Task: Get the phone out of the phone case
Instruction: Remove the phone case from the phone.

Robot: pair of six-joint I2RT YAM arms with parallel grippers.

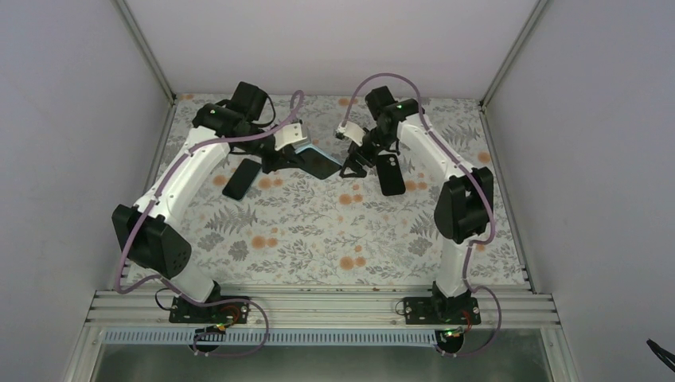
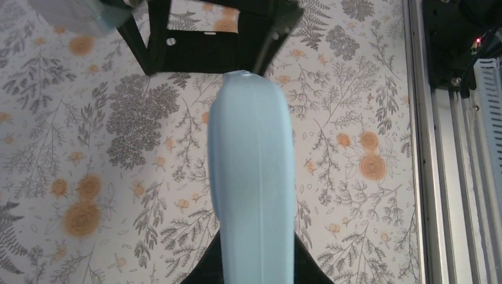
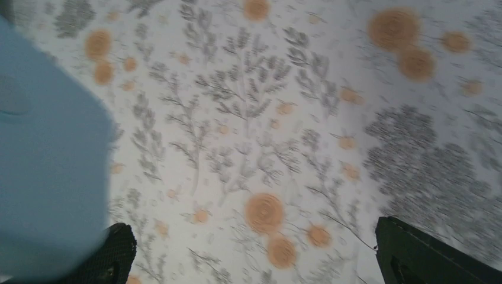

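Note:
My left gripper [image 1: 288, 158] is shut on a light blue phone case [image 1: 308, 151] and holds it above the table. A dark face [image 1: 322, 165] shows on the case's near side. In the left wrist view the case [image 2: 251, 177] stands edge-on between my fingers [image 2: 201, 269]. My right gripper [image 1: 354, 165] is open just right of the case's free end, and I cannot tell if it touches it. In the blurred right wrist view the case [image 3: 47, 177] fills the left side beside the left finger [image 3: 118, 254]. The right gripper [image 3: 254, 254] holds nothing.
A flat black slab [image 1: 241, 178] lies on the floral table [image 1: 318, 231] left of the case. Another one [image 1: 390, 173] lies to the right, under the right arm. White walls close the back and sides. A metal rail [image 1: 318, 306] runs along the near edge.

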